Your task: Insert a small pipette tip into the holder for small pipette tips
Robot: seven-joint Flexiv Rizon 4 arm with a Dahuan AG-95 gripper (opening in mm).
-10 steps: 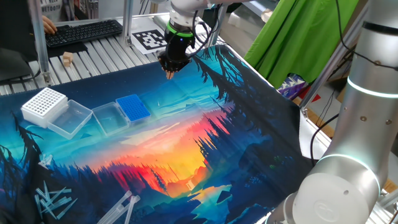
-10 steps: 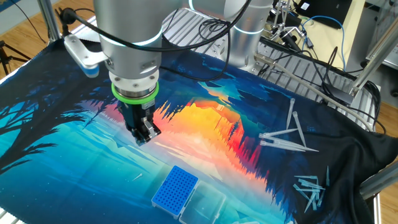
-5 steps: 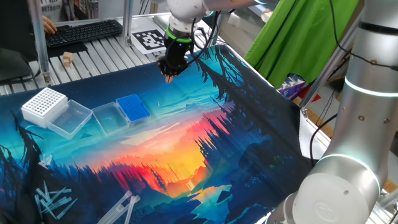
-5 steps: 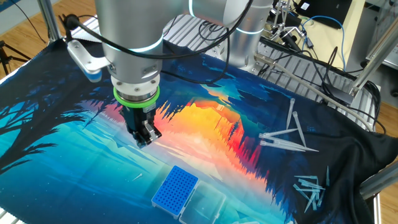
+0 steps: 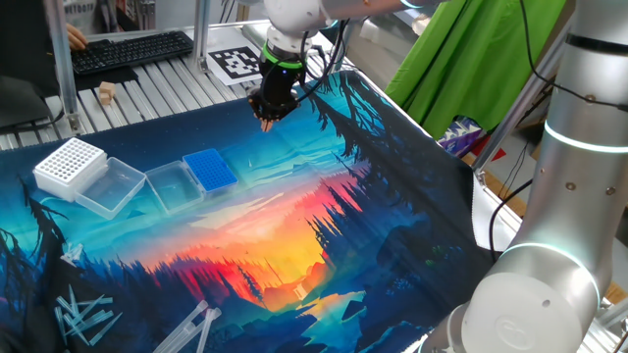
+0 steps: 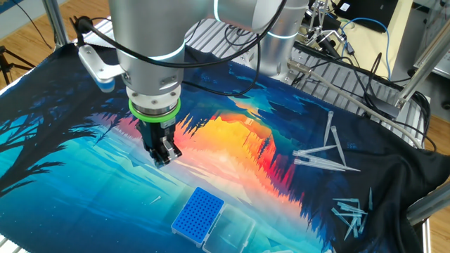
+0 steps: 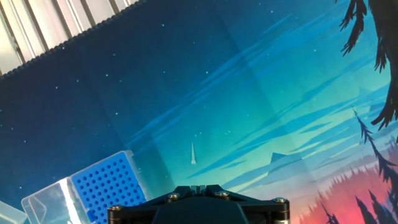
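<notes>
We see the gripper (image 6: 162,159) with its fingers pressed together and holding nothing, hanging above the mat (image 6: 63,176), while the small pipette tip (image 7: 193,154) lies loose on the mat at lower centre of the hand view, right of the holder for small pipette tips (image 7: 107,186).

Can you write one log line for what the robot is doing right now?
end effector: shut, empty | small pipette tip: lying on mat | blue holder: lid open
</notes>
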